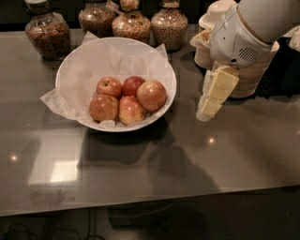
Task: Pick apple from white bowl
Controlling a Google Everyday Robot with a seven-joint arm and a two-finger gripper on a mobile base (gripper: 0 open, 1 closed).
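- camera view, task's thing: the apple (151,95), the largest and palest of five, lies in the white bowl (140,125) on the right side of the cluster, uncovered from above.
- camera view, neighbours in the bowl: a deep-red apple (132,84) touches it on the far left. A red-yellow apple (131,110) touches it on the near left. Two more small apples (109,86) (103,108) lie further left.
- camera view, lining: crumpled white paper (89,61) covers the inside of the bowl and spills over the left rim onto the table (187,159).
- camera view, gripper: the gripper (206,112) hangs above the table to the right of the bowl, outside its rim and apart from it, pointing down and slightly left. it has hold of nothing; how wide it stands cannot be told.
- camera view, what stands between: the bowl's right rim and the raised paper edge lie between the gripper and the apple.
- camera view, behind the gripper: a stack of tan paper bowls (253,77) is partly hidden by the arm (253,33). a white stack (215,11) stands just behind it.
- camera view, far edge: four glass jars of dry goods (47,33) (96,18) (131,23) (169,28) stand in a row behind the bowl.
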